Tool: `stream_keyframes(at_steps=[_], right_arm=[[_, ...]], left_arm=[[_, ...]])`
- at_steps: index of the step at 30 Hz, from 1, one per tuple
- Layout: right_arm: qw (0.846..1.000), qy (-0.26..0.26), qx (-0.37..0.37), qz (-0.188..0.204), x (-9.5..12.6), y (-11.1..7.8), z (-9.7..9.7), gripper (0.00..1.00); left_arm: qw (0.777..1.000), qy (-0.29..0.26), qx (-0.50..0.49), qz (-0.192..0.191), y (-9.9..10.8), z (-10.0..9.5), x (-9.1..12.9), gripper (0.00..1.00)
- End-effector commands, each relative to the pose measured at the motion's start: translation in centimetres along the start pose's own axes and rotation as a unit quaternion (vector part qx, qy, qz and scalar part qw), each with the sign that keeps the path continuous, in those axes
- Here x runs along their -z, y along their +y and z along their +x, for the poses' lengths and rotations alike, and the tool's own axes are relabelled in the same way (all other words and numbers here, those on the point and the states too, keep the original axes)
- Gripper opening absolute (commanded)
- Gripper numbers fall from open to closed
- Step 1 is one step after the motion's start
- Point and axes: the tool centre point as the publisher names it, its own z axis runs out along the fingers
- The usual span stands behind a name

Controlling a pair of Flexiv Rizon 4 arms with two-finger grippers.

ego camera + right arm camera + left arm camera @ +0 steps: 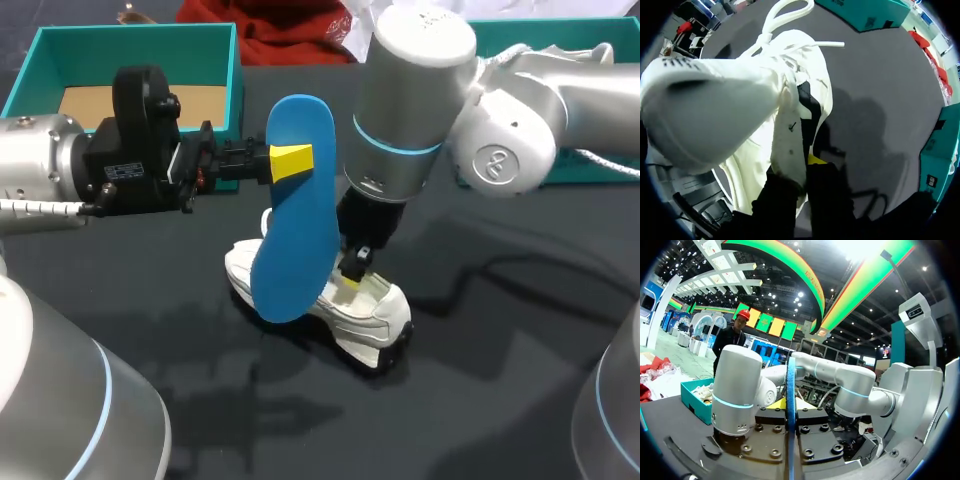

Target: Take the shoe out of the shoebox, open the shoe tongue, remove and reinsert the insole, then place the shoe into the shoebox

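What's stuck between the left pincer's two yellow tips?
The blue insole. The left wrist view shows it edge-on between the tips; in the head view the left pincer holds it up near the white shoe.

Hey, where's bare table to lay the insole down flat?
Bare table lies in front of the shoe, toward the near edge, and to the shoe's right. The middle is crowded: the left gripper holds the insole there, the right gripper grips the shoe, with the shoebox just behind.

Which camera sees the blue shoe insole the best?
The head view: the flat blue insole shows nearly its whole face, upright over the white shoe. The left wrist view shows only its thin edge. The right wrist view misses it.
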Motion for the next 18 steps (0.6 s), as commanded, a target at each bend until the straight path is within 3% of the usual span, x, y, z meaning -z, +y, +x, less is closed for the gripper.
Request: stream_keyframes(at_steps=[1, 8, 10, 18], right_arm=[[0.998, -0.012, -0.048, -0.036, 0.5, -1.0, 0.3, 0.00], [0.998, -0.012, -0.048, -0.036, 0.5, -1.0, 0.3, 0.00], [0.994, -0.008, -0.089, -0.060, 0.0, -1.1, 0.2, 0.00], [0.971, -0.014, -0.223, -0.089, -1.2, -1.3, 0.8, 0.00]], left_arm=[[1.000, 0.001, 0.000, 0.001, 0.0, -0.3, -0.4, 0.00], [1.000, 0.001, 0.000, 0.001, 0.0, -0.3, -0.4, 0.00], [1.000, 0.001, 0.000, 0.001, 0.0, -0.3, -0.4, 0.00], [1.000, 0.001, 0.000, 0.001, 0.0, -0.3, -0.4, 0.00]])
